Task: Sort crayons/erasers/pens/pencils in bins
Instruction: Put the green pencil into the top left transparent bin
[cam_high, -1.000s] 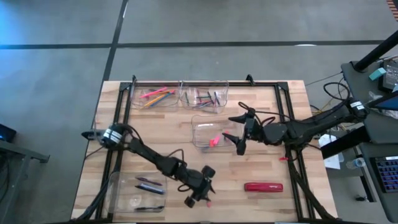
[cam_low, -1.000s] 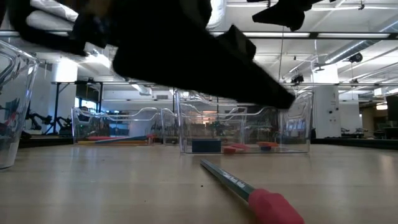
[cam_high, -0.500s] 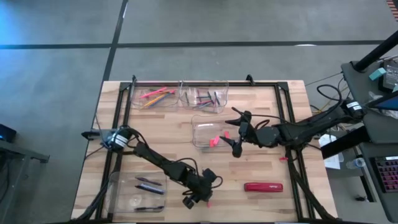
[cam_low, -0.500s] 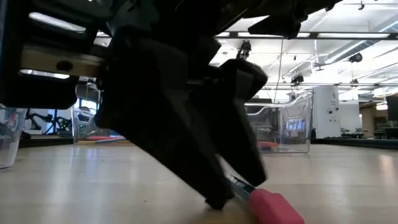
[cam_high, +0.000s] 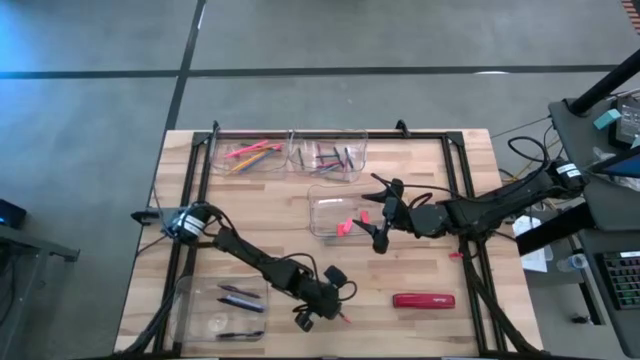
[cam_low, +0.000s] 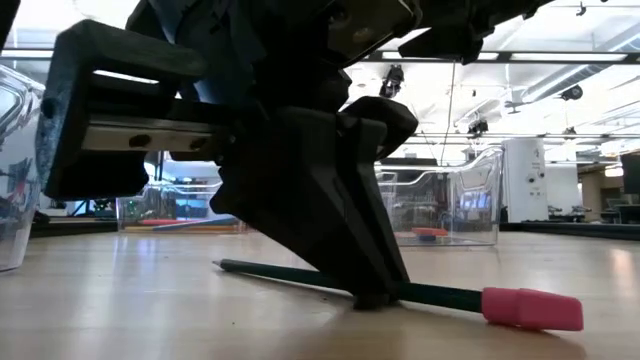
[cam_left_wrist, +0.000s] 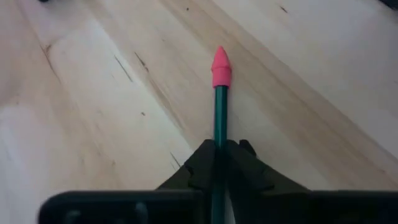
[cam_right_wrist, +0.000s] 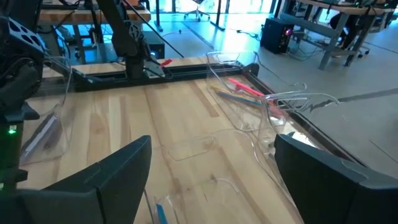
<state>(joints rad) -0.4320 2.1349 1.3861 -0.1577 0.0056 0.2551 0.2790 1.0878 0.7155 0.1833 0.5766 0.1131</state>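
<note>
A thin green pencil (cam_low: 300, 277) with a pink eraser cap (cam_low: 530, 308) lies near the table's front edge, and my left gripper (cam_high: 312, 314) is shut on it. The cap (cam_high: 344, 319) shows pink beside the fingers in the high view. My right gripper (cam_high: 376, 214) hangs open above the table's middle, beside a clear bin (cam_high: 330, 198) that holds pink erasers (cam_high: 345, 225). Two more bins stand at the far edge, one (cam_high: 252, 165) with bright pencils (cam_high: 250, 152), one (cam_high: 328, 168) with dark sticks. A fourth bin (cam_high: 190, 305) at the near left holds dark pens. My left gripper pinches the pencil's green shaft (cam_left_wrist: 220, 134) between its two fingers (cam_low: 372, 290), some way back from the capped end. The fingers slant down from above, and the shaft runs out forward between them. The pencil lies about level on the table top.
A red oblong object with white lettering (cam_high: 424, 300) lies on the table to the right of the left gripper. A black frame (cam_high: 330, 131) runs round the table's far and side edges. Bare wood lies between the middle bin and the pencil.
My left gripper has sunk onto the pencil, tipped more steeply downward and shut on its shaft. The pencil has turned about on the table: its capped end, which pointed at the near edge, has swung toward the table's right.
</note>
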